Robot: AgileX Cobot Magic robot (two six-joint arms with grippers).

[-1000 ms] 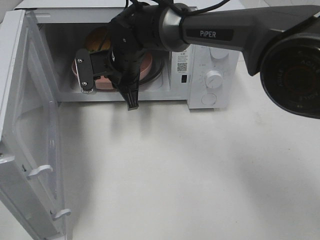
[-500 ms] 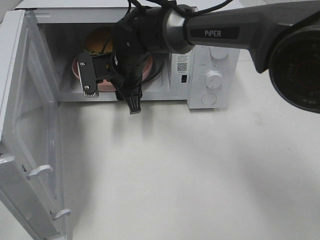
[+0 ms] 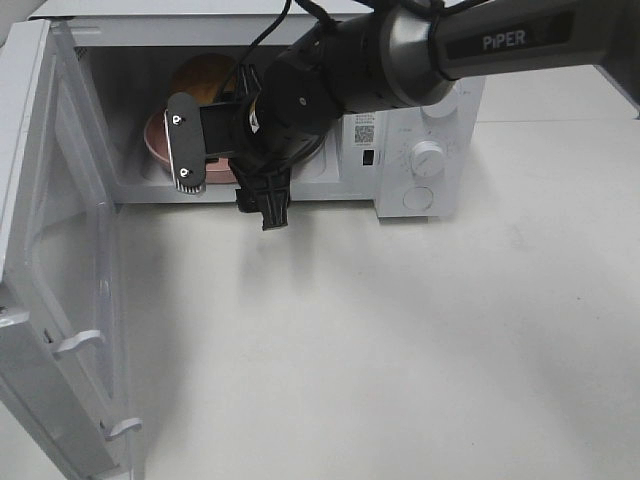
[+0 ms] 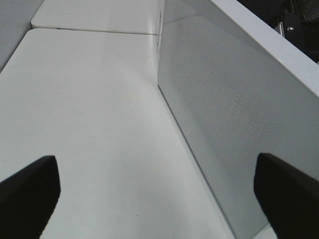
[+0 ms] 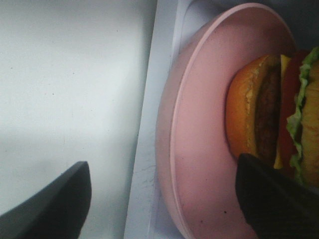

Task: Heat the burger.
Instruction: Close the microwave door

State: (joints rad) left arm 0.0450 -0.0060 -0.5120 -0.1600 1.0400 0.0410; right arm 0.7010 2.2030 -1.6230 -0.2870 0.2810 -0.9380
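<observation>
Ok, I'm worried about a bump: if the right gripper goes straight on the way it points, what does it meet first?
Most likely the near rim of the plate, which sits between the open jaws of the right gripper; the burger lies further in. Depth is hard to judge.

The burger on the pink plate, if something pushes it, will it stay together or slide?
The burger is loose-looking stacked layers, bun, patty, lettuce, so a sideways push would probably shear it. The pink plate looks smooth, so the burger may slide on it.

Glossy burger point(image 5: 247, 115), smooth matt pink plate point(image 5: 199, 164)
</observation>
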